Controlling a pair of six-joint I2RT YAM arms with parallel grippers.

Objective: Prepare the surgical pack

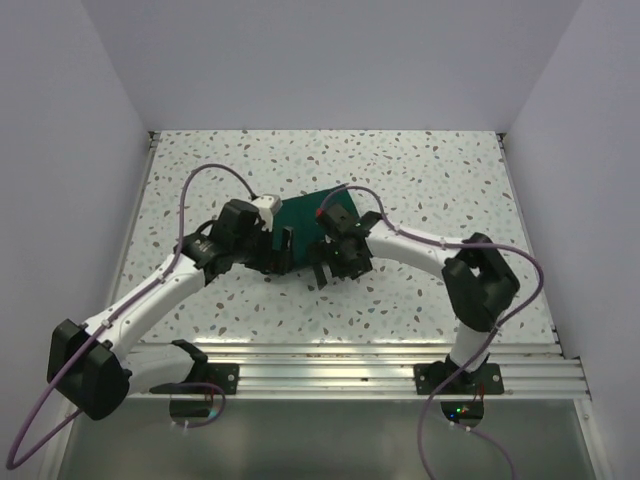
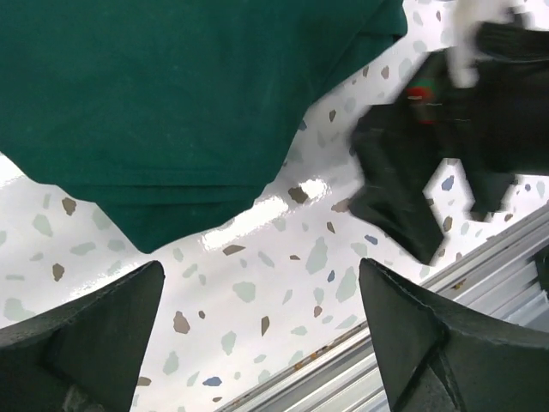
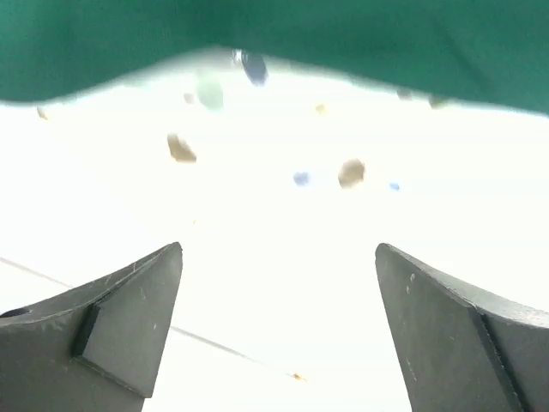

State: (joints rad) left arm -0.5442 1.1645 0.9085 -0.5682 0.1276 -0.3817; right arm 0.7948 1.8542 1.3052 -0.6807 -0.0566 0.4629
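Green cloth bundle [image 1: 305, 212] lies folded on the counter [image 1: 420, 165], left hand [image 2: 262, 266] and right hand [image 3: 279, 249] spread empty, I guess leaving it be

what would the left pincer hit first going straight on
The left pincer, open, would probably meet the cloth first, just ahead across bare table. Depth is unclear; it may graze the table before that.

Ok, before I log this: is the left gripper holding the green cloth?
No, the left gripper stands wide open and empty, with the green cloth lying just beyond it.
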